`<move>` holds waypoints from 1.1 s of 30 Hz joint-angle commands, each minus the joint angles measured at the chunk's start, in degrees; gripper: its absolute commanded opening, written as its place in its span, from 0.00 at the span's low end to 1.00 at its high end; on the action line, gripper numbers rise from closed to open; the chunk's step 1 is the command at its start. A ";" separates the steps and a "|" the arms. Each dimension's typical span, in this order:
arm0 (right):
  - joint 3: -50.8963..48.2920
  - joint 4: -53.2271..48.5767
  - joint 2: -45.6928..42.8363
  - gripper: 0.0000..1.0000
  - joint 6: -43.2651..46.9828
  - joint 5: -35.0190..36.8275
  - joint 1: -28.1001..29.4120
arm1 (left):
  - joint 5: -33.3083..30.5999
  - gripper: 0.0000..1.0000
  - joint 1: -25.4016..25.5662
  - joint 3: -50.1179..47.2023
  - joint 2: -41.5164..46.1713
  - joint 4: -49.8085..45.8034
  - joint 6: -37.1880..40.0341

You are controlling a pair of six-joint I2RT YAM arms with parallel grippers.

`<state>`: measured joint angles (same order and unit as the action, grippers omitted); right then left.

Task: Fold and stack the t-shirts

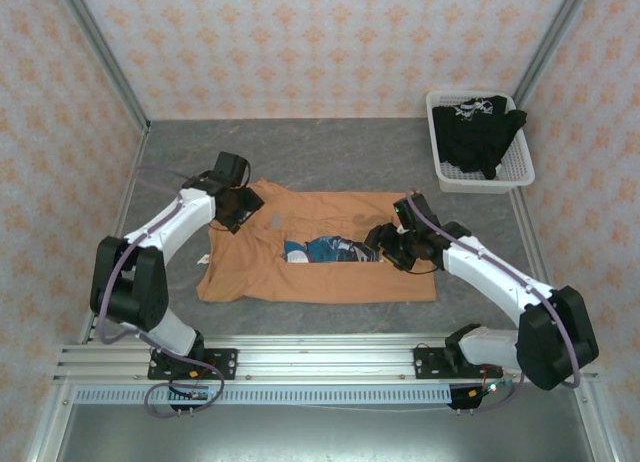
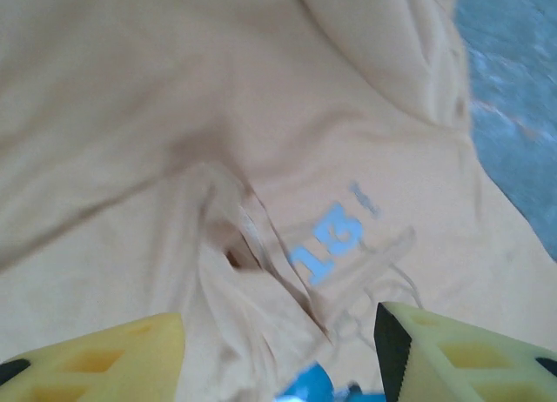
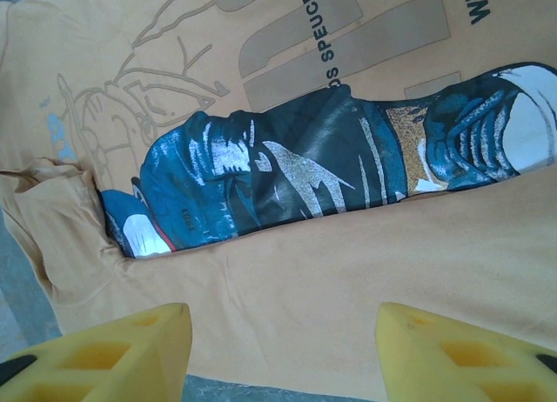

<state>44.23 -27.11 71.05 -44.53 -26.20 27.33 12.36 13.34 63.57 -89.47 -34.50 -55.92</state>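
The grey table (image 1: 330, 152) carries the orange t-shirt (image 1: 330, 282) spread across its middle, with its near long edge laid over so the blue print (image 1: 330, 250) is half covered. The black t-shirt (image 1: 478, 132) lies heaped in the white basket (image 1: 520, 174) at the far right. The left gripper (image 1: 238, 207) is low over the orange shirt's far left end by the collar and the right gripper (image 1: 388, 244) is over its right half beside the print, both spread wide and holding nothing. For a clean fold, I judge each should pinch the cloth edge at matching depth, then carry it across together, taut, so nothing bunches
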 commanded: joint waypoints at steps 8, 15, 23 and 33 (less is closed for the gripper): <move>2.56 5.07 1.38 0.58 0.92 -4.15 -0.26 | 3.09 0.48 7.87 -0.28 -9.02 3.89 -0.23; 2.39 4.17 0.44 0.58 0.94 -3.53 -0.26 | 2.49 0.36 8.53 2.21 -13.28 3.65 1.94; 1.14 4.08 -0.21 0.58 0.41 -2.90 -0.26 | 0.99 0.31 10.54 5.55 -15.11 0.44 2.98; 1.85 4.17 0.65 0.58 0.39 -2.93 -0.26 | 0.57 0.18 11.31 7.30 -18.61 -1.47 5.37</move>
<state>45.74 -23.51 72.49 -44.31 -29.63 27.33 14.76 24.03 69.08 -107.24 -33.15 -52.34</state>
